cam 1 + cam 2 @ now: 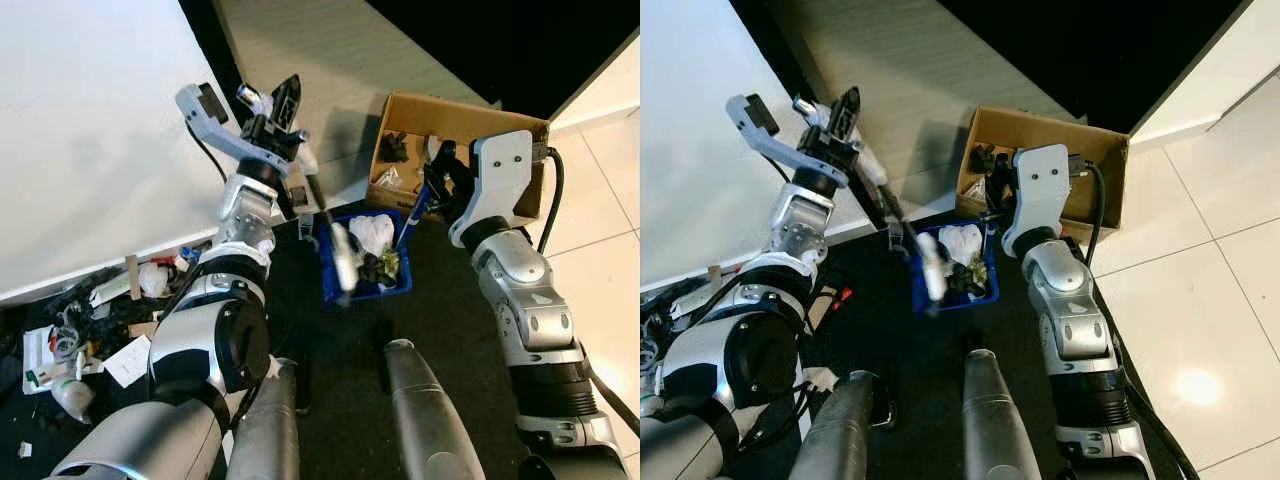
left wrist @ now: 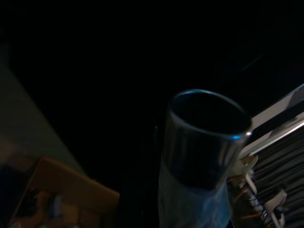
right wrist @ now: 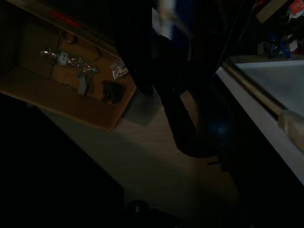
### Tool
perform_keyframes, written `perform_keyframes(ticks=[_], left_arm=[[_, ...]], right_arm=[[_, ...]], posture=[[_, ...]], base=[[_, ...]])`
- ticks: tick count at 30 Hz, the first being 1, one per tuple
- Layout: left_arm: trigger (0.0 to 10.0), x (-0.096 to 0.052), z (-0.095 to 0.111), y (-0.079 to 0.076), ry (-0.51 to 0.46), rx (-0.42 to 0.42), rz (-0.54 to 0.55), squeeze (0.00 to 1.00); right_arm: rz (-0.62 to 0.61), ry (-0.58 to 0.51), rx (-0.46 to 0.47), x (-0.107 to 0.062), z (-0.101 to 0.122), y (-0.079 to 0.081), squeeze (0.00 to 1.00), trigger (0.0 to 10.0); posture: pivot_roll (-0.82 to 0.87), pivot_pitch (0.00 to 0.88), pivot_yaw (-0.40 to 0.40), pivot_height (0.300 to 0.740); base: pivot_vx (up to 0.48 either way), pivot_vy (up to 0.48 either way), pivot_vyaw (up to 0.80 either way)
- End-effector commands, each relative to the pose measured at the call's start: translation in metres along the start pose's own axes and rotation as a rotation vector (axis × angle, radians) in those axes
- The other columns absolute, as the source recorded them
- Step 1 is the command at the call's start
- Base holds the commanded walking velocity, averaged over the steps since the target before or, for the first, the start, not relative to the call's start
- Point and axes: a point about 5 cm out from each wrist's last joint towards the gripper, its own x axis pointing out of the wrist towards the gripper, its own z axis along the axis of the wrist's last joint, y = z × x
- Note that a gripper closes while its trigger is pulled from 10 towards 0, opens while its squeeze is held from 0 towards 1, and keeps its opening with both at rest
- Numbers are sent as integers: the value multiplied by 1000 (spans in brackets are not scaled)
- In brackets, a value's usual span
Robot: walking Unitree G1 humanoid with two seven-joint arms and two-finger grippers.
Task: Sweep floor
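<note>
The left gripper [image 1: 283, 112] is closed round a broom handle [image 1: 322, 208] slanting down into the blue dustpan [image 1: 362, 262]; whether the right gripper [image 1: 437, 183], at the dustpan's right edge near the cardboard box [image 1: 462, 122], is open I cannot tell

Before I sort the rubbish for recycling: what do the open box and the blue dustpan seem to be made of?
The open box looks like plain corrugated cardboard: matte brown walls, folded flaps, no gloss. The blue dustpan looks like moulded plastic, judging by its uniform saturated colour and thin rigid rim, though the finish is hard to judge under the scraps it holds.
</note>
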Motion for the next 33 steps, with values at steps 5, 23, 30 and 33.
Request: perform_keyframes(ticks=[5,23,30,33], left_arm=[[10000,-3,35,10,-16,113,-67,0],[10000,-8,87,29,254,583,-137,0],[10000,-7,55,33,368,616,-37,0],[10000,-9,49,36,459,726,-11,0]], right_arm=[[71,147,69,-6,-35,14,0,10000],[80,144,82,-7,-36,15,0,10000],[70,137,85,-15,-34,17,0,10000],[38,138,85,-22,-34,10,0,10000]], posture=[[-229,463,57,740],[-210,505,46,740],[-248,522,68,740],[-267,531,88,740]], base=[[0,0,0],[0,0,0],[0,0,0],[0,0,0]])
